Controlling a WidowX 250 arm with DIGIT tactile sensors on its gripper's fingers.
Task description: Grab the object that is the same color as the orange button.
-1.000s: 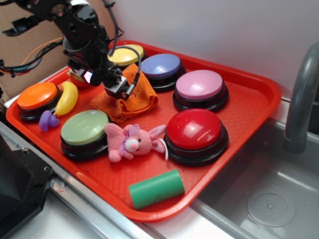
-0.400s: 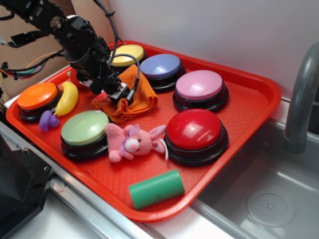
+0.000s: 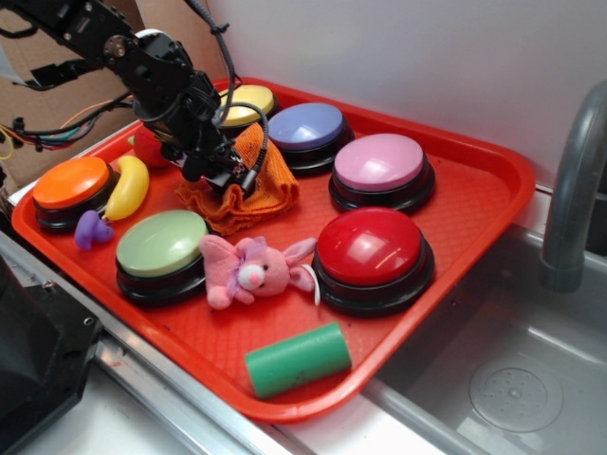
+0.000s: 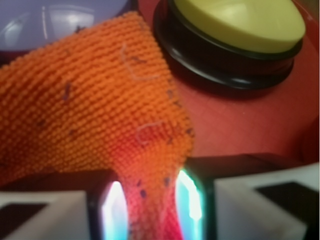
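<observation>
Pinched between the two fingers of the end effector (image 4: pixel 150 210) is a fold of the orange cloth rag (image 4: pixel 90 105); the wrist view shows the woven fabric running down into the narrow gap between the lit fingertips (image 4: pixel 114 210), so the end effector is closed on the cloth. From the exterior view the end effector (image 3: pixel 223 175) sits low over the left part of the orange cloth rag (image 3: pixel 248 194), which lies crumpled on the red tray (image 3: pixel 474 218) with one corner rising toward the back.

Just behind the cloth stand the yellow button (image 3: pixel 245 104) and the purple-blue button (image 3: pixel 305 125); in the wrist view the yellow button (image 4: pixel 240 25) fills the upper right and the purple-blue button (image 4: pixel 70 12) shows at the upper left, partly covered by the cloth. Right of the cloth is the pink button (image 3: pixel 379 163), and in front of that the red button (image 3: pixel 370 248). In front of the cloth are the green button (image 3: pixel 161 245) and a pink plush rabbit (image 3: pixel 251 270) lying between the green and red buttons.

At the tray's left end sits the orange button (image 3: pixel 68 185), with a yellow banana toy (image 3: pixel 129 188) leaning against its right side and a small purple toy (image 3: pixel 91 230) just in front. A small red object (image 3: pixel 147 150) peeks out behind the arm. Near the tray's front edge lies a green cylinder (image 3: pixel 298 359). To the right of the tray are a sink (image 3: pixel 512 379) and a grey faucet (image 3: pixel 574 190)
</observation>
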